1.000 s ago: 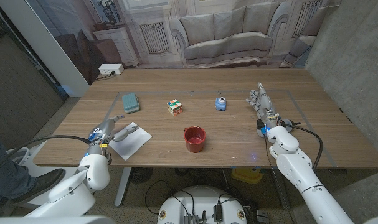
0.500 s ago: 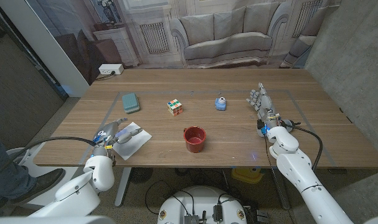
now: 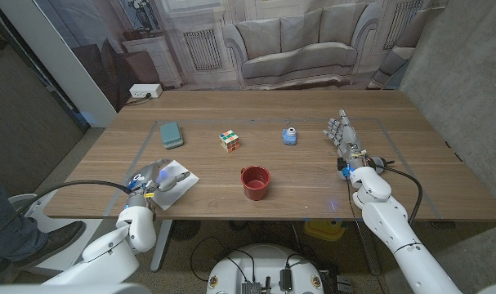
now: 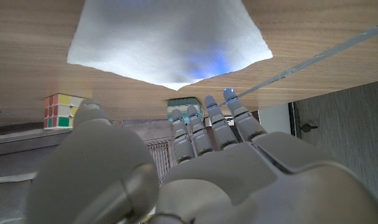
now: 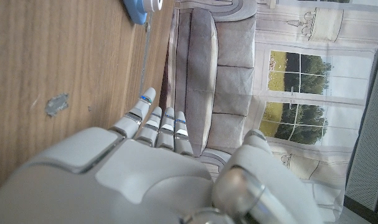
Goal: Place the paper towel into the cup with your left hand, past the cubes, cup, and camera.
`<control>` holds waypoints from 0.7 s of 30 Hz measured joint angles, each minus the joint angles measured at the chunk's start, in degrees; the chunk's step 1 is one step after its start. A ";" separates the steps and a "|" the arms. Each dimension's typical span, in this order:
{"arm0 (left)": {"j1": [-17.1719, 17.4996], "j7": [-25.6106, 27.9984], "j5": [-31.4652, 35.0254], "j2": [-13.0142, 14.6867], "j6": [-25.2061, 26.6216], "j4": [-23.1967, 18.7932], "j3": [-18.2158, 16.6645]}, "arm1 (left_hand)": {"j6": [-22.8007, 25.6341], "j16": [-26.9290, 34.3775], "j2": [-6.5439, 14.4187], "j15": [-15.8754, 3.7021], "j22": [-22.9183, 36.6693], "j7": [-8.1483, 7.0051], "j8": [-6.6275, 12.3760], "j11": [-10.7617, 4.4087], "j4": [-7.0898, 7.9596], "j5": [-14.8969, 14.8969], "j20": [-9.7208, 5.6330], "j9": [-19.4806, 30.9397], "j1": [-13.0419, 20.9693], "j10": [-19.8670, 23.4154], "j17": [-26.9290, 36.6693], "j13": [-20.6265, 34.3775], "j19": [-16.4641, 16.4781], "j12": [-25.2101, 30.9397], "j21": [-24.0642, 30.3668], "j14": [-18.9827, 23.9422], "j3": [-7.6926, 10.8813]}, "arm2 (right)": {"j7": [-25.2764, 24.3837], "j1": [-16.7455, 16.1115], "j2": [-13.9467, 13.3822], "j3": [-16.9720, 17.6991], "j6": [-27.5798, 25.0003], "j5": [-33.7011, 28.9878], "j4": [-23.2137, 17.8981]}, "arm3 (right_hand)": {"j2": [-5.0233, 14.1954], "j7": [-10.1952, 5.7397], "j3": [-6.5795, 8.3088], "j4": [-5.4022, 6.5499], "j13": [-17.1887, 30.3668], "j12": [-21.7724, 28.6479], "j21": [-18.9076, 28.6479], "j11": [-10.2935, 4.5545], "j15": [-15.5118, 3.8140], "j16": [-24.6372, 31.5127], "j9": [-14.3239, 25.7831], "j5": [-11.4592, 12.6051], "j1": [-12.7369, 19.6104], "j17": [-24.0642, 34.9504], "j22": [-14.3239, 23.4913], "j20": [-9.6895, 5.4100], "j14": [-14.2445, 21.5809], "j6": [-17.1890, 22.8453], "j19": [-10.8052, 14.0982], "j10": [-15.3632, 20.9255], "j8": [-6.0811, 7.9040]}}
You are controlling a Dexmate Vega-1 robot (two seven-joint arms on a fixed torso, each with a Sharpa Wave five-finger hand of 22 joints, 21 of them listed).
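Room: grey sofa [image 3: 292,45] behind wooden desk [image 3: 313,184], radiator and white cabinet beyond.
Landmark: red cup [image 3: 255,182], upright, mouth open, near desk's front edge.
Paper towel [image 3: 169,184]: lying flat on desk, well to robot's left of cup, near front edge; white sheet, one corner pointing toward left hand in left wrist view.
Left hand [image 3: 155,180]: over towel's near edge, fingers [image 4: 201,127] spread and straight, holding nothing; contact with sheet unclear.
Right hand [image 3: 341,131]: well to robot's right of cup, fingers extended and apart, empty.
Handling, judged: very light, limp, thin; likely to fold, drag or slip along wood rather than lift; not fragile.
Where to grip, judged: pinch at corner or edge nearest hand, or bunch middle to gather sheet into wad fitting cup's mouth.
Others: colour cube [image 3: 229,140], small blue camera [image 3: 289,135] beyond cup; teal block [image 3: 172,134] beyond towel.
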 measured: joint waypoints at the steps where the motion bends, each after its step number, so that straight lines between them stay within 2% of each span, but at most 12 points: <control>1: 0.00 0.04 0.02 0.00 0.09 0.00 0.00 | 0.00 0.00 0.00 0.00 0.00 0.00 0.00 0.00 0.00 0.00 0.00 0.00 0.00 0.00 0.00 0.00 0.00 0.00 0.00 0.00 0.00 | 0.00 0.00 0.01 0.00 0.00 0.00 0.01 | 0.00 0.00 -0.03 -0.03 0.00 0.00 0.00 0.00 0.00 0.00 0.00 0.00 0.00 0.00 0.00 0.00 0.00 0.00 0.00 0.00 0.00; 6: -0.16 0.74 0.41 0.01 1.69 0.05 0.32 | 0.21 0.00 0.23 0.00 0.00 -0.21 0.00 0.00 0.00 0.00 0.00 0.00 0.23 0.00 0.00 0.00 0.00 0.00 0.00 0.00 0.00 | 0.02 -0.07 0.06 0.03 0.03 0.04 0.15 | 0.00 0.00 -0.15 -0.15 0.00 0.00 0.00 0.00 0.00 0.00 0.00 0.00 0.00 0.00 0.00 0.00 0.00 0.00 0.00 0.00 0.00; 7: -1.32 0.86 0.43 0.10 2.04 0.27 2.41 | 0.21 0.00 0.23 0.00 0.00 -0.21 0.00 0.00 0.00 0.00 0.00 0.00 0.23 0.00 0.00 0.00 0.00 0.00 0.00 0.00 0.00 | 0.17 -0.12 0.07 0.04 0.20 0.18 0.16 | 0.01 0.00 -0.16 -0.15 0.00 0.00 0.00 0.00 0.00 0.00 0.00 0.00 0.01 0.00 0.00 0.00 0.00 0.00 0.00 0.00 0.00; 10: -1.32 1.24 0.45 0.10 2.75 0.27 2.41 | 0.64 0.01 0.23 0.00 0.00 -0.19 0.00 0.00 0.00 0.00 0.00 0.00 0.23 0.00 0.00 -0.01 0.01 0.00 0.00 0.00 0.00 | 0.17 -0.23 0.08 0.08 0.20 0.18 0.19 | 0.22 0.00 -0.15 -0.15 0.00 -0.24 -0.45 0.00 0.00 0.00 0.00 0.00 0.23 0.00 0.00 0.00 0.00 0.00 0.00 0.00 0.00; 11: -1.86 1.35 0.45 0.18 2.95 0.36 3.41 | 0.65 0.01 0.40 0.00 0.00 -0.19 0.00 0.00 0.00 0.00 0.00 -0.01 0.40 0.00 -0.01 -0.01 0.01 0.00 0.00 0.00 0.00 | 0.20 -0.29 0.08 0.11 0.23 0.32 0.19 | 0.23 0.00 -0.15 -0.15 0.00 -0.24 -0.46 0.00 0.00 0.00 0.00 0.00 0.23 0.00 0.00 0.00 0.00 0.00 0.00 0.00 0.00; 21: -2.46 2.44 -0.01 0.22 3.78 0.73 4.90 | 0.96 0.01 0.55 0.00 0.00 0.12 0.30 -0.24 0.00 0.00 -0.09 -0.01 0.55 -0.23 -0.01 -0.01 -0.52 0.00 0.00 0.00 0.00 | 0.22 -0.76 0.08 0.25 0.26 0.58 0.19 | 0.22 0.00 -0.15 -0.15 0.00 -0.23 -0.46 0.00 0.00 0.00 0.00 0.00 0.23 0.00 0.00 0.12 0.00 0.00 0.52 0.00 0.00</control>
